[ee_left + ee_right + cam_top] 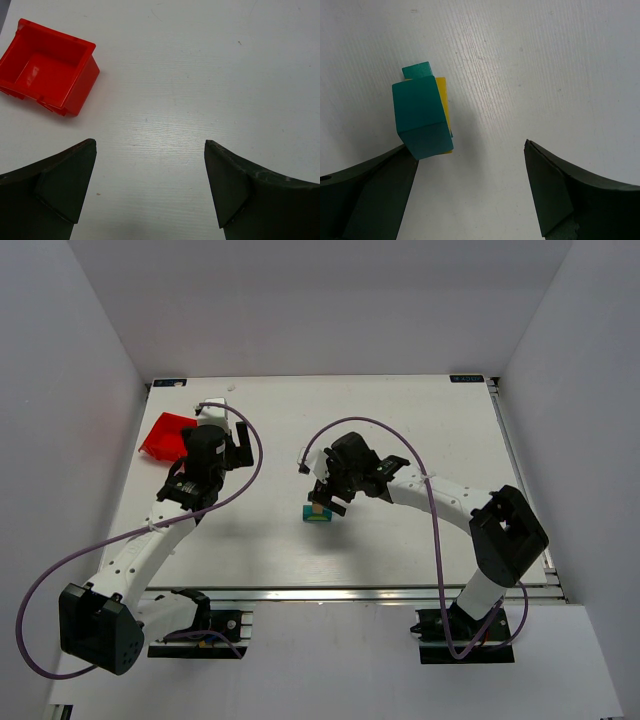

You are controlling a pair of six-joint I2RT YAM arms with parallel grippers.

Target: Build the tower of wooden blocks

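The wood block tower (318,513), a small stack of painted wooden blocks, stands near the middle of the white table (420,420), directly below the right gripper (326,500). In the right wrist view the wood block tower (422,117) shows a teal block on top, a yellow one under it and another teal piece lower down. The right gripper (469,150) is wide open and holds nothing; one of its fingers is very close to the top block, but whether they touch cannot be told.

The left gripper (150,145) is also spread open and empty. It hangs over bare table beside the red plastic bin (47,65), which has nothing inside.

No loose block is visible anywhere, so the building seems finished, or almost. What probably remains is only for the right arm to move away, and carefully, because the near finger could push the stack over.
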